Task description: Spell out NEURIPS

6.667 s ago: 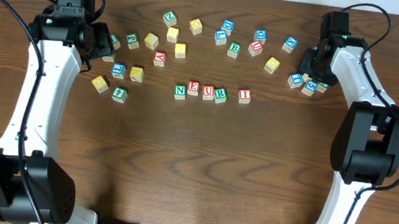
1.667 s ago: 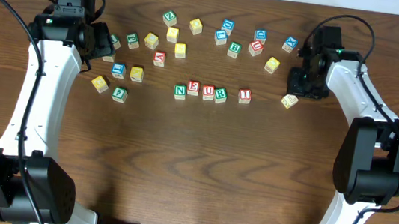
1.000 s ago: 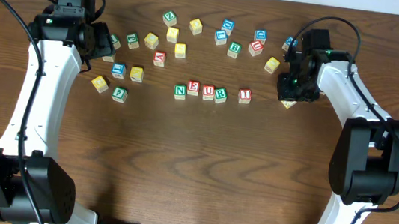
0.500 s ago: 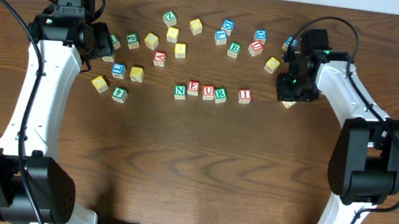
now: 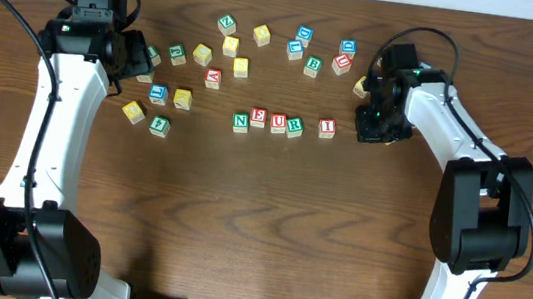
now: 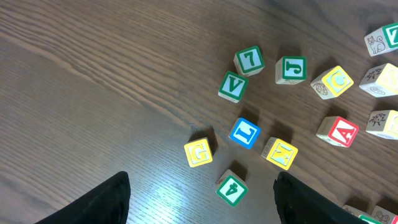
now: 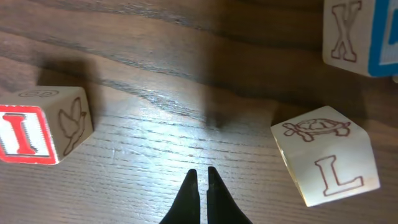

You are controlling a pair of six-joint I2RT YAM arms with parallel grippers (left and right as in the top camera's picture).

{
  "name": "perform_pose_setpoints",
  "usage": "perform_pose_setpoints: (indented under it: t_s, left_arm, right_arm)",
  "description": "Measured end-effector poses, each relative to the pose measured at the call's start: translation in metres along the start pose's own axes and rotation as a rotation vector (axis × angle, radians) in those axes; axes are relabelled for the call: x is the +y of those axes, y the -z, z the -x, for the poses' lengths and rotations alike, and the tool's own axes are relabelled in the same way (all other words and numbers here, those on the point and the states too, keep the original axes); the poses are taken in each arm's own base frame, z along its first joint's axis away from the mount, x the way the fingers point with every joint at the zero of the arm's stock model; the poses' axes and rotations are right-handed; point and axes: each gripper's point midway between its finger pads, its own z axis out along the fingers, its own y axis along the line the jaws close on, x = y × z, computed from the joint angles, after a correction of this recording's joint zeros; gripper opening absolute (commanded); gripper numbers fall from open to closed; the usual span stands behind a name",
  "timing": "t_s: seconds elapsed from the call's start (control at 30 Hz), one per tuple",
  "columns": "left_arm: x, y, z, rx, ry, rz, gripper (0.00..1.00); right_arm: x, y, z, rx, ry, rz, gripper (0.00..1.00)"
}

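Wood table (image 5: 259,219), cubes (image 5: 279,123): NEUR, I

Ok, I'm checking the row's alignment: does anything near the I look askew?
Yes. The turtle-and-L block past the I block sits twisted, not square with it. The right end effector, shut and empty, points between them.

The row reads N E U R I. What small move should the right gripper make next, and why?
Probably lift the right gripper and open it. It is shut on nothing, between the I cube and a cube showing L, not P. The row lacks P, and shut fingers cannot pick up a cube.
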Motion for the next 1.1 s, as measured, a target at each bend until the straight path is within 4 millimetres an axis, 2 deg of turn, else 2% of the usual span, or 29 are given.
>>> perform_pose_setpoints:
  t_s: [0.17,0.3,0.6,1.1]
  left_arm:
    - [0.000,0.000,0.000,0.000,0.000,0.000,0.73]
    - [0.000,0.000,0.000,0.000,0.000,0.000,0.73]
    - [0.000,0.000,0.000,0.000,0.000,0.000,0.73]
    - [0.000,0.000,0.000,0.000,0.000,0.000,0.73]
  right_arm:
    - [-0.012,0.001,0.000,-0.001,-0.031,-0.067,0.01]
    - [-0.025,0.009,0.002,-0.024,-0.044,-0.138,0.01]
    - [-0.048,0.019,0.008,-0.058,-0.080,-0.192,0.01]
    - [-0.047,0.016,0.010,-0.062,-0.080,-0.184,0.01]
